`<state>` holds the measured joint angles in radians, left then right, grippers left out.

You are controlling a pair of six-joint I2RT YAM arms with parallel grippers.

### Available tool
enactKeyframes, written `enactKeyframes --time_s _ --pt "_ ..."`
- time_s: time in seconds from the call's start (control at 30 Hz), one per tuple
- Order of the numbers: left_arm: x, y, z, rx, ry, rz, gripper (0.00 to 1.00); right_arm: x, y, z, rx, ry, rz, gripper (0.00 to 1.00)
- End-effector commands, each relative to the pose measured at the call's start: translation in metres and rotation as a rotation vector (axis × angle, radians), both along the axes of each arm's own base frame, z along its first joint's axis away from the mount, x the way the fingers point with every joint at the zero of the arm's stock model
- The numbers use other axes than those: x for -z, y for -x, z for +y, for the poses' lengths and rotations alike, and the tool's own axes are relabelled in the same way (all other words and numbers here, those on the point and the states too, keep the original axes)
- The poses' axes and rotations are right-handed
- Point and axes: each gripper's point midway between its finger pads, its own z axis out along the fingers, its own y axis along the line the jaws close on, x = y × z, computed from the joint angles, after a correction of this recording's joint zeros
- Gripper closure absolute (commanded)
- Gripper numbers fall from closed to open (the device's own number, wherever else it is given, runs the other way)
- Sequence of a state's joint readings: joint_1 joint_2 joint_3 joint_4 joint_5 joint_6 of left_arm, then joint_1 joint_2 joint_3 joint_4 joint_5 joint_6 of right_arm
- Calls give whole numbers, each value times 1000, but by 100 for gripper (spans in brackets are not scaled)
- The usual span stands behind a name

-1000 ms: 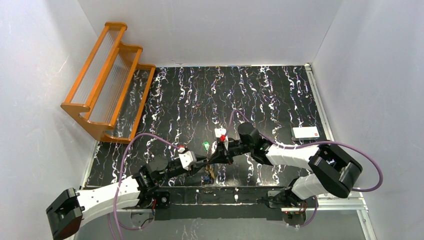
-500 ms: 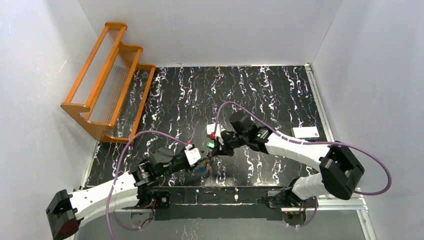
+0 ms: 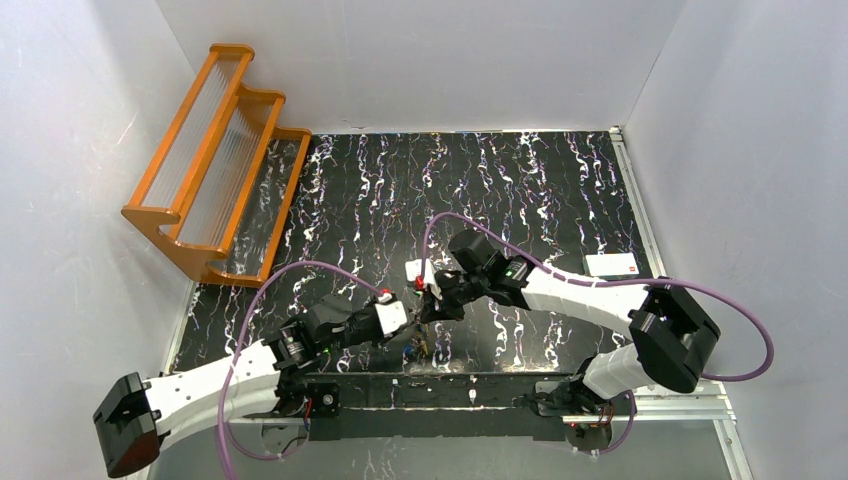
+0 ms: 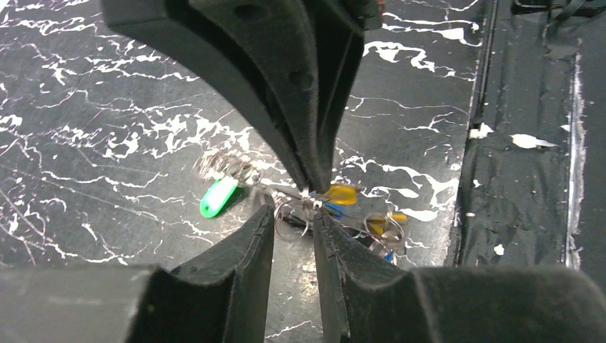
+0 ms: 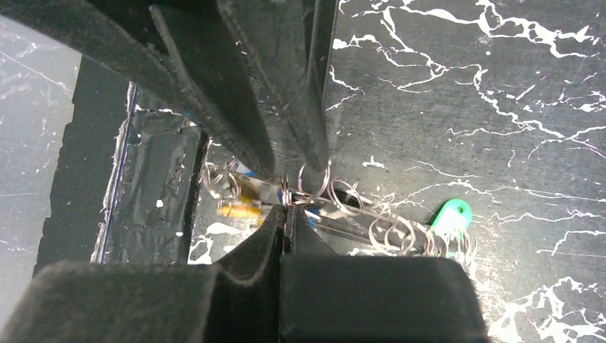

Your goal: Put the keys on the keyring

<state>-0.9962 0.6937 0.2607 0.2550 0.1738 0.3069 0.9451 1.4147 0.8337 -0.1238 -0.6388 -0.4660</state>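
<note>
From above, the left gripper (image 3: 407,322) and the right gripper (image 3: 431,304) meet tip to tip, low over the near side of the black table (image 3: 520,190). The keys (image 3: 418,347) are a tiny bunch just under them. It is too small here to see more.

In the left wrist view, the left gripper's two fingers (image 4: 246,250) have a small gap between them. A thin wire loop of the keyring (image 4: 289,219) sits in that gap, but I cannot tell if the fingers squeeze it. The right gripper comes in from the top. Its tip is on the metal right beside the yellow key (image 4: 341,193) and the blue key (image 4: 332,209). The green key (image 4: 218,196) hangs on the left, up off the table.

In the right wrist view, the right gripper's fingers (image 5: 264,236) are pressed tight together and pinch a bit of the keyring's thin wire. The green key hangs off to the right with little wire loops beside it.

I think the job is in the middle. The green key looks like it is on already, and I cannot tell about the other two
</note>
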Motion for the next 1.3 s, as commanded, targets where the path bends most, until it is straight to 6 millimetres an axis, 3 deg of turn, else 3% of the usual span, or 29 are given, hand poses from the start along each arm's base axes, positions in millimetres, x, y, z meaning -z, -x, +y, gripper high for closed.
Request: enactKeyframes --time_s 0.0,0.33,0.57,0.73,0.93,1.1,1.27 --pt "-10 9 -13 81 59 -2 75 -9 4 11 -27 -57 4 99" --pt "2 8 -17 86 25 17 85 -10 5 13 -35 -55 2 99" --pt "12 3 -9 68 -58 9 99 -11 6 14 -40 -56 0 99" --pt "18 0 -5 55 -122 12 93 -13 5 16 -42 -59 -2 99" --pt "16 -3 -6 57 -127 -3 92 -13 6 17 -46 -56 4 99" --pt "20 0 -7 81 -150 1 100 -14 5 17 -44 -57 -2 99" --pt "19 -1 -7 72 -146 8 100 -17 3 19 -28 -67 -3 99"
